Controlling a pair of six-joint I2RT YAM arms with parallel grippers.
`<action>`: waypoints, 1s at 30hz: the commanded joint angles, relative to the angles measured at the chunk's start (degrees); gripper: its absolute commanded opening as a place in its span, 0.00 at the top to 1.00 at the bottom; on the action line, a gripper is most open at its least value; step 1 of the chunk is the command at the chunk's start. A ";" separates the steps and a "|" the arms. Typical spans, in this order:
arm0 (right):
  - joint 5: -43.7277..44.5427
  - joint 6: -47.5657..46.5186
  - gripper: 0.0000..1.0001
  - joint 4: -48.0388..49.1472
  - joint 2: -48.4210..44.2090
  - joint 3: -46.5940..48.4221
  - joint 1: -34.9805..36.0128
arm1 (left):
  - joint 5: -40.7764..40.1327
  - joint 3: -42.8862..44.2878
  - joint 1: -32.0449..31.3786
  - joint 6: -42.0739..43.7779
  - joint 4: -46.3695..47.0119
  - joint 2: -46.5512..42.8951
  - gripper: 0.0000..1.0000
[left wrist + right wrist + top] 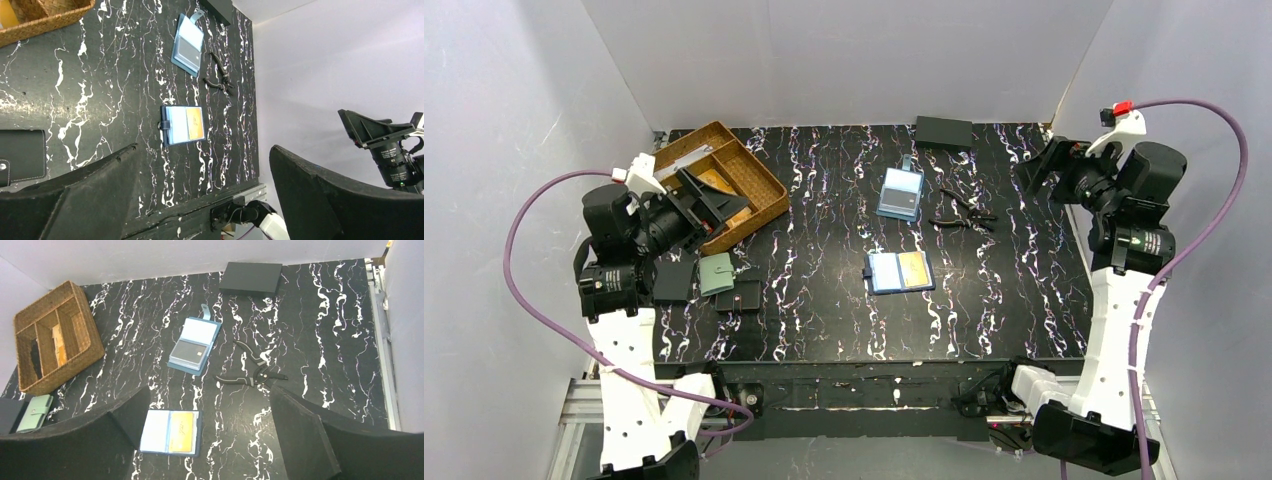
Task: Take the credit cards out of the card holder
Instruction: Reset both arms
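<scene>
Gaping fully and gripping nothing, the left gripper (714, 203) hangs well apart from the card holder (899, 271), which lies unfolded flat off to its right, an orange credit card (913, 268) showing in the slots on its right half. Farther right, well clear of the holder, the right gripper (1036, 168) hangs equally wide, empty.
</scene>
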 commanded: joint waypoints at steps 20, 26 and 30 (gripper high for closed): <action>-3.43 5.65 0.01 9.32 -0.56 -2.63 -0.51 | -4.82 9.13 -0.31 23.16 -10.01 1.08 0.02; -3.58 5.25 0.02 8.80 -1.49 -2.89 -0.64 | 0.20 8.04 -0.67 20.39 -8.27 1.52 0.02; -3.83 4.37 0.02 8.37 -2.23 -2.92 -0.70 | 3.30 7.46 -0.65 19.72 -7.20 1.59 0.02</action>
